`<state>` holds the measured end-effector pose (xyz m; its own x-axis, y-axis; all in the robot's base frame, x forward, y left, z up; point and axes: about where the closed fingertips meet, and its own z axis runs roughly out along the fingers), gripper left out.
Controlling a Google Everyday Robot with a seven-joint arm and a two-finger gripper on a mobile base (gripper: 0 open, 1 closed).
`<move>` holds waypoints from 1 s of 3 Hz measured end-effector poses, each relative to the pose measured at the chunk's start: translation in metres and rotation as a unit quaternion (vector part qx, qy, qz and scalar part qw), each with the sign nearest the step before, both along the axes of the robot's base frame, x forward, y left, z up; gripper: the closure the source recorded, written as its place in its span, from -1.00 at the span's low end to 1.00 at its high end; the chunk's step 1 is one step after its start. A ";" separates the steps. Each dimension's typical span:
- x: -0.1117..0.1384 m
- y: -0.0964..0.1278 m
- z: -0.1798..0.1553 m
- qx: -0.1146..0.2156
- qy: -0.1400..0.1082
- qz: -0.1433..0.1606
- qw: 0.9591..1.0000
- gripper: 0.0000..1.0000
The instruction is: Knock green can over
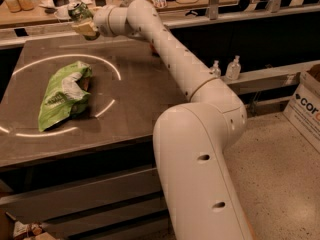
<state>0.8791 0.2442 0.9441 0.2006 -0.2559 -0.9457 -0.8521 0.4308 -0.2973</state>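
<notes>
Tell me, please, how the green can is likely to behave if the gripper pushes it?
The green can is small and taller than wide, so it probably tips easily. Being round, it may then roll. The gripper is right beside it.

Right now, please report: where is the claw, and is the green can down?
Claw at far left corner of table, right beside green can. Cannot tell if can is tipped. Snack bag lies apart, nearer front.
</notes>
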 end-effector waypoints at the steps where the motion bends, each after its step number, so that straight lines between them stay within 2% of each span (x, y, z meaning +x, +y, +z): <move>1: -0.025 -0.016 0.023 -0.073 -0.055 0.028 0.995 1.00; 2: -0.053 -0.042 0.025 -0.143 -0.090 0.063 0.984 1.00; 3: -0.076 -0.069 0.030 -0.213 -0.091 0.086 0.969 1.00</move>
<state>0.8031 0.1753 0.9741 0.4293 -0.5635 -0.7058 -0.8169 0.0910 -0.5695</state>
